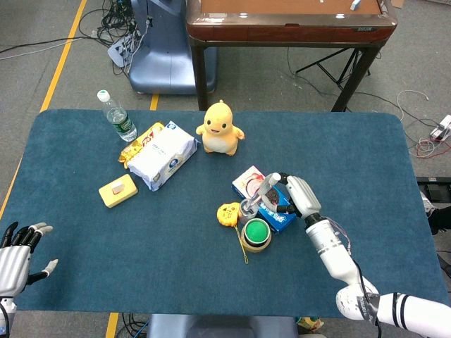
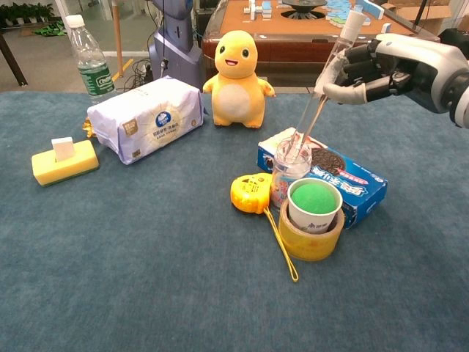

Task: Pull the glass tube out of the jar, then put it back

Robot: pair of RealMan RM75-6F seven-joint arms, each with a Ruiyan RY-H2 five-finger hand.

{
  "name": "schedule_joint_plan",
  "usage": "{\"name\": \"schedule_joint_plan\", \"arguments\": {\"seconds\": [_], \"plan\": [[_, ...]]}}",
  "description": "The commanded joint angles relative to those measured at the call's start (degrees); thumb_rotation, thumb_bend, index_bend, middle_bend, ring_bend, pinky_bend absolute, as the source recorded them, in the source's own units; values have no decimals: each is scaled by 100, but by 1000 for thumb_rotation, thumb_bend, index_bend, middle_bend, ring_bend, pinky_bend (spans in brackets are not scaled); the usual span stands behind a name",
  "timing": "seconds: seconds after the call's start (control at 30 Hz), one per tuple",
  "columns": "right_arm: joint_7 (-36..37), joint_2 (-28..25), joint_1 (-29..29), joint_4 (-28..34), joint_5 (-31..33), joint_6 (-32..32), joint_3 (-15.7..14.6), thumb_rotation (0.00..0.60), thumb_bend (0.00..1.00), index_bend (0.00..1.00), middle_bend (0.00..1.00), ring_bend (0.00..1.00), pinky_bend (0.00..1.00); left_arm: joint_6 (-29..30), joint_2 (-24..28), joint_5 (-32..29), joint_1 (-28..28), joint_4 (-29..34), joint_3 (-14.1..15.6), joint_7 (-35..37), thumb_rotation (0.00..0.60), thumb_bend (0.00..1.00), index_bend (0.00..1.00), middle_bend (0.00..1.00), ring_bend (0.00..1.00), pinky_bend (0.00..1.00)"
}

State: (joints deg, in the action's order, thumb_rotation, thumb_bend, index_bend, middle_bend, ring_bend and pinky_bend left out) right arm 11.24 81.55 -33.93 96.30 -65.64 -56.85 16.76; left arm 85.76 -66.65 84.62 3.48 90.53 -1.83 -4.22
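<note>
A small clear glass jar (image 2: 289, 173) (image 1: 248, 208) stands on the blue table between a yellow tape measure and an Oreo box. My right hand (image 2: 381, 67) (image 1: 290, 195) grips the upper part of a long glass tube (image 2: 321, 92) (image 1: 262, 190). The tube slants down to the left, and its lower tip sits in the jar's mouth. My left hand (image 1: 17, 255) hovers over the table's front left corner, fingers spread, holding nothing.
A green-topped cup in a tape roll (image 2: 311, 216) stands just in front of the jar. The Oreo box (image 2: 344, 180), yellow tape measure (image 2: 249, 192), dinosaur toy (image 2: 237, 70), tissue pack (image 2: 145, 117), sponge (image 2: 64, 161) and water bottle (image 2: 89, 57) lie around.
</note>
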Motion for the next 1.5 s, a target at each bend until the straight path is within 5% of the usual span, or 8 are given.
{"name": "schedule_joint_plan", "arguments": {"seconds": [0.03,0.53,0.8,0.93,1.5], "plan": [[-63,121,-60,-175,-11,40,-54,600,607,641,463,310,264,-3,-4,0,1,-5,-1,5,600,244,247,199,160,21],[19,517,-200,-783,-86,369,-298,600,533,630,377,255,264,13,13,-14,-15,25,-13,-20,600,244,247,199,160,21],[66,460,-150,-731,-161,355,-357,600,293,361,256,150,235,-15,15,-17,4,51,-19,-69,600,244,247,199,160,20],[83,336,-37,-612,-220,178,-360,600,280,322,229,133,220,-35,9,-8,28,60,-29,-91,600,244,247,199,160,21],[-1671,-1044,1582,598,-681,-2358,-951,600,281,321,238,132,220,-177,-123,42,209,-16,-100,-88,600,244,247,199,160,21]]}}
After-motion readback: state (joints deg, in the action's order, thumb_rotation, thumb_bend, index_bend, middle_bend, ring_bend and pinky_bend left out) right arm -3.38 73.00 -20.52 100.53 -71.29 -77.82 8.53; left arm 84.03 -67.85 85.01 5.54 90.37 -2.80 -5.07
